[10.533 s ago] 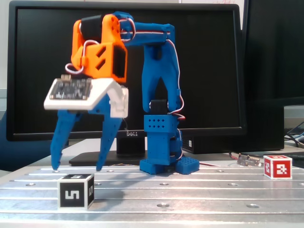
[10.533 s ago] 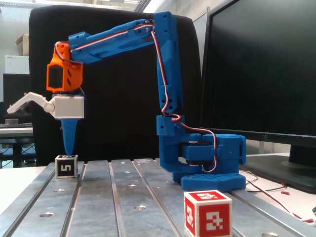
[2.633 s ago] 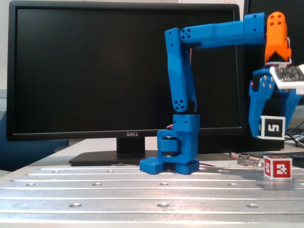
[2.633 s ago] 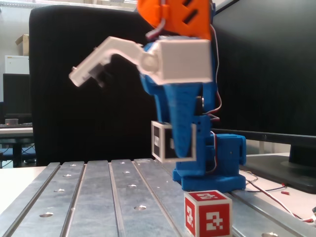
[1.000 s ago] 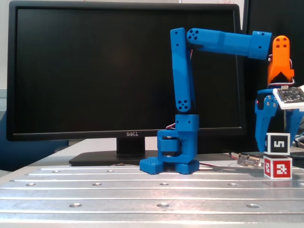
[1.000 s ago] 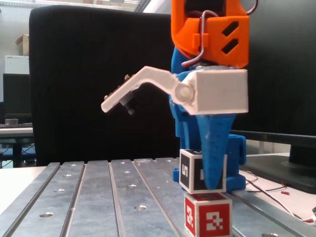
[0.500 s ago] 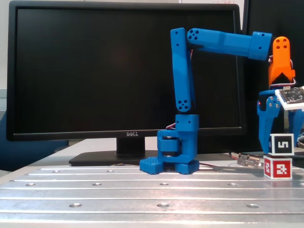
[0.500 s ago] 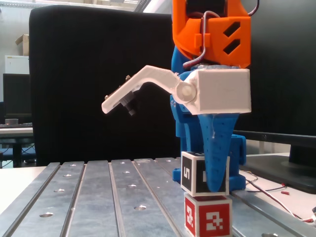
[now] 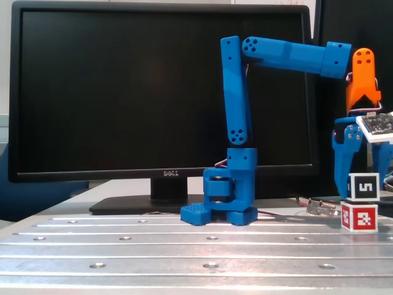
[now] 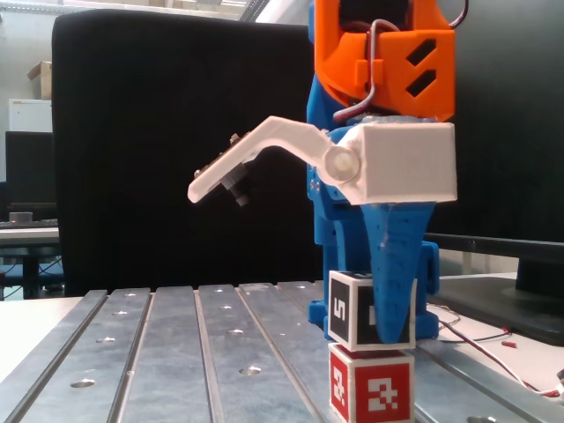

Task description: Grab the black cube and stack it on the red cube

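Observation:
The black cube [image 9: 363, 185] sits on top of the red cube [image 9: 359, 217] at the right end of the table. It also shows in the other fixed view [image 10: 350, 308], resting on the red cube [image 10: 370, 388]. My gripper [image 9: 362, 184] hangs straight down over the stack, with one blue finger [image 9: 342, 169] on each side of the black cube. A narrow gap shows beside the left finger, so the jaws look slightly open around the cube. In the other fixed view one finger [image 10: 392, 282] covers part of the cube's face.
The arm's blue base [image 9: 224, 200] stands mid-table on a grooved metal plate [image 9: 184, 246]. A large Dell monitor [image 9: 159, 92] stands behind it. Loose wires and a small connector [image 9: 320, 208] lie left of the stack.

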Controlling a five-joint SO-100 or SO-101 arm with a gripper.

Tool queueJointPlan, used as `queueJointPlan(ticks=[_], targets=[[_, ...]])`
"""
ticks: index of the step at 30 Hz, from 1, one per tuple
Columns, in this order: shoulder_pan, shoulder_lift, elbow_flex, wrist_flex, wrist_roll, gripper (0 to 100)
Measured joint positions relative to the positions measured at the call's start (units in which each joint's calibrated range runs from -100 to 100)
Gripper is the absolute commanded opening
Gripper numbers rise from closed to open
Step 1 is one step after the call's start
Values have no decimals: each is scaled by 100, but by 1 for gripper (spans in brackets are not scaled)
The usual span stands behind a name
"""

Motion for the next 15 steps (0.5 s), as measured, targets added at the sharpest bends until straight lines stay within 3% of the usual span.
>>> queueJointPlan(ticks=[15], targets=[[-37,0,154,9,0,19]])
